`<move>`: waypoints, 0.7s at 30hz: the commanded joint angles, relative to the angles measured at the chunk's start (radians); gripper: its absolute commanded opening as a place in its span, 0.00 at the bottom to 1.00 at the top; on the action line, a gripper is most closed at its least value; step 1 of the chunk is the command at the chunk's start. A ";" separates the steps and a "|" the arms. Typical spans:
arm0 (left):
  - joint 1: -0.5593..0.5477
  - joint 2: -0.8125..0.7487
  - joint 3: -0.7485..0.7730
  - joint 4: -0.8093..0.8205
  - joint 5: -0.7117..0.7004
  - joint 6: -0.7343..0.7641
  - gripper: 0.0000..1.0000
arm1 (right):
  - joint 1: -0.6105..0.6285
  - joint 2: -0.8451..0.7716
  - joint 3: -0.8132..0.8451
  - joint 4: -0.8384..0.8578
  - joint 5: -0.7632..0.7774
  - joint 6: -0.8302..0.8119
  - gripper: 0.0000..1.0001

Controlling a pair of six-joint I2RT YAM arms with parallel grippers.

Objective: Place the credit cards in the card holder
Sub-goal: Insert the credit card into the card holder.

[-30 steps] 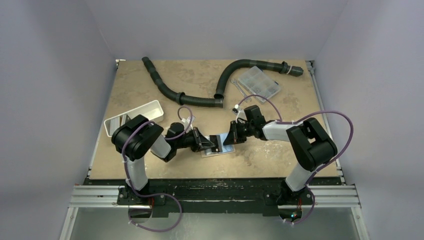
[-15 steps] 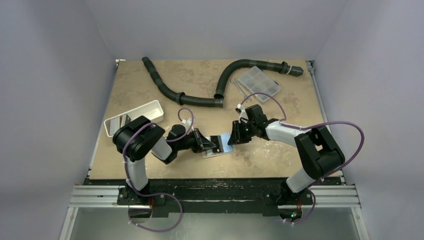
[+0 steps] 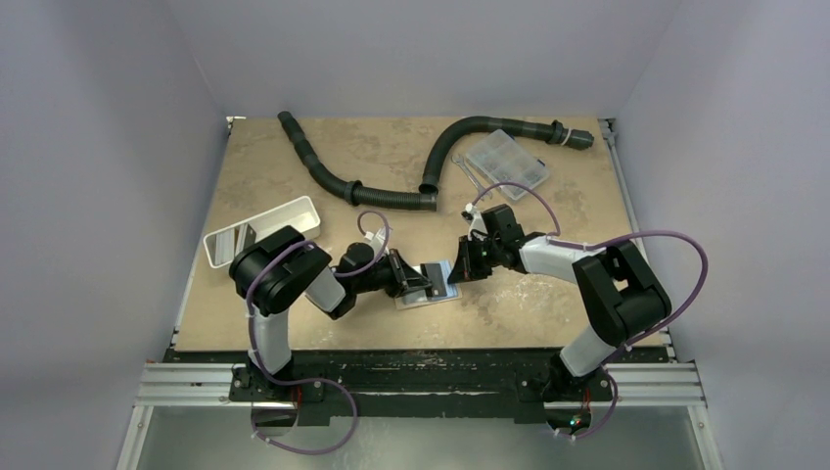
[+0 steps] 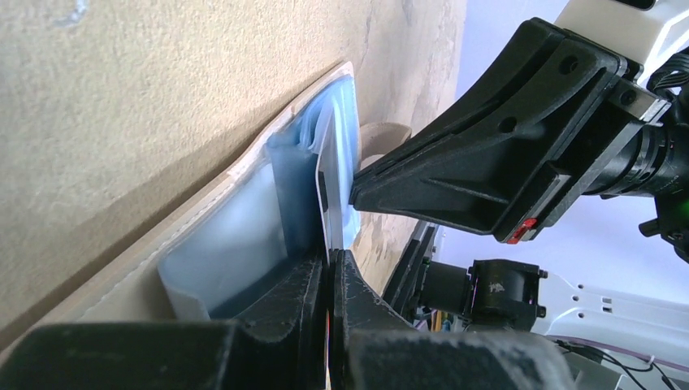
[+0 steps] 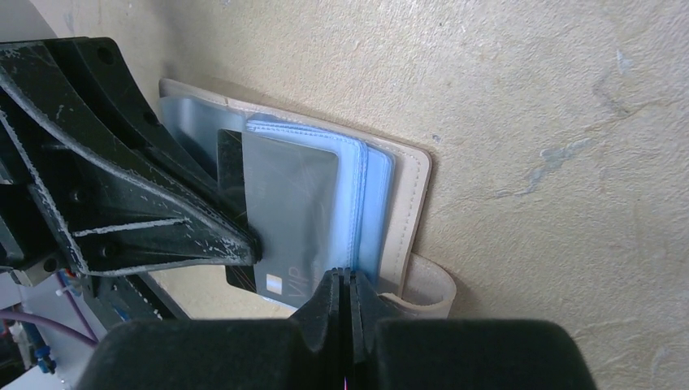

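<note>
Tan folding card holder [image 3: 431,297] lies open mid-frame on the tabletop [image 3: 548,304]. Left jaws look closed on the dark grey credit card [image 5: 288,203], which sits partly inside a pale blue sleeve [image 5: 370,195], ready to slide in. Right jaws are closed, tips at the sleeve edges, likely steadying them. Can't tell if they pinch one.

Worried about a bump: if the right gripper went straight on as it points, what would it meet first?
Likely the blue sleeves of the wallet: the right gripper, shut, sits at their edge beside the grey card. Depth is unclear.
</note>
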 commanded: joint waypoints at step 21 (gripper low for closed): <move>-0.064 -0.169 0.118 -0.526 -0.166 0.173 0.31 | 0.005 0.013 -0.031 0.062 0.030 0.010 0.00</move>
